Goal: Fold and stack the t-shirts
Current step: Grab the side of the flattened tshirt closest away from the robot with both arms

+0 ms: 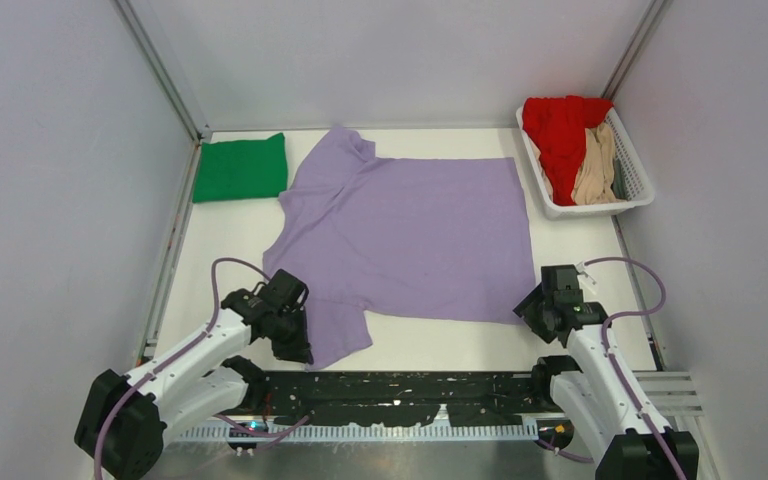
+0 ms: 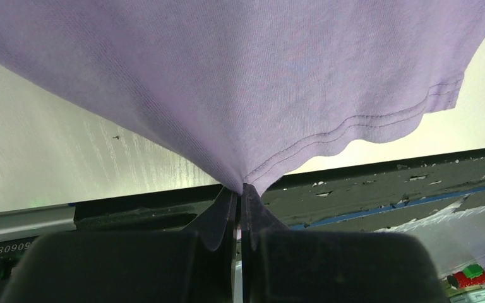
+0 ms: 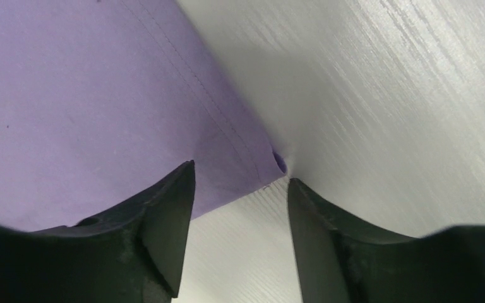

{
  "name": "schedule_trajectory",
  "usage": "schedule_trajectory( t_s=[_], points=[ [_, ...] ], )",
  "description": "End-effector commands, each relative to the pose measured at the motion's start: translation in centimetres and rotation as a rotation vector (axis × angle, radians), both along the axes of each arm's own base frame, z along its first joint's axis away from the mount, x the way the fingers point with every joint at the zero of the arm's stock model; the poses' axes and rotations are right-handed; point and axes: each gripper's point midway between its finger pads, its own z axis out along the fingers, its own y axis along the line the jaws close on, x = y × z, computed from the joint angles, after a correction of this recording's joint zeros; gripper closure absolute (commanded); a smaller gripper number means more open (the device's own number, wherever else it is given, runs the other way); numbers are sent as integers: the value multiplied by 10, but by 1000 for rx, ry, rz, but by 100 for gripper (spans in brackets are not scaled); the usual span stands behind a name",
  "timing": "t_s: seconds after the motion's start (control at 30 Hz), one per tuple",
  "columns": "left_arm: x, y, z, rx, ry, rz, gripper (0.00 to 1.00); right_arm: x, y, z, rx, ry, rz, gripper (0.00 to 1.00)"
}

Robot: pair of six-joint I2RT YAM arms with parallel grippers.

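At the near edge, the left gripper [image 2: 240, 192] is clenching its jaws tight on the hem of the lavender t-shirt [image 1: 410, 235], at the near sleeve, and the cloth is stretching taut away from that pinch. The right gripper [image 3: 239, 175] is standing with its jaws parted, straddling the shirt's near right corner on the table [image 1: 440, 345] without clamping it. The rest of the shirt is lying spread flat mid-table. Farther back, a folded green t-shirt [image 1: 241, 167] is resting at the far left. A white basket [image 1: 600, 208] at the far right is holding a red t-shirt [image 1: 558, 135] and a tan t-shirt [image 1: 596, 168].
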Motion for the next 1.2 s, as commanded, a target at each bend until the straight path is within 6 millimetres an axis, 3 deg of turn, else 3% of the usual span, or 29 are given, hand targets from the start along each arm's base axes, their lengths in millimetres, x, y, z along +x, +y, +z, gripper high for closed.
schedule_trajectory(
  t_s=[0.0,0.1,0.2,0.27,0.47,0.57,0.77,0.93,1.17],
  points=[
    [-5,-3,7,-32,2,-27,100,12,1,-4,19,-39,-28,50],
    [-10,-3,7,-40,15,-18,100,19,-3,-4,-9,-36,-22,59],
    [-17,0,8,-37,36,-7,100,21,-3,-5,-11,-31,-16,81],
    [-22,1,8,-37,52,4,100,19,-3,-3,-12,-34,-12,90],
    [-40,0,6,-82,73,38,100,8,-15,10,-81,-47,-10,95],
    [-36,-10,14,-150,38,21,100,12,-9,16,-63,-84,33,95],
    [16,-58,63,-345,-165,-107,100,44,9,37,-19,-213,162,95],
    [58,-88,89,-418,-270,-166,100,73,18,58,-5,-284,236,95],
    [128,-97,115,-477,-356,-122,100,109,22,84,1,-368,249,95]
  ],
)
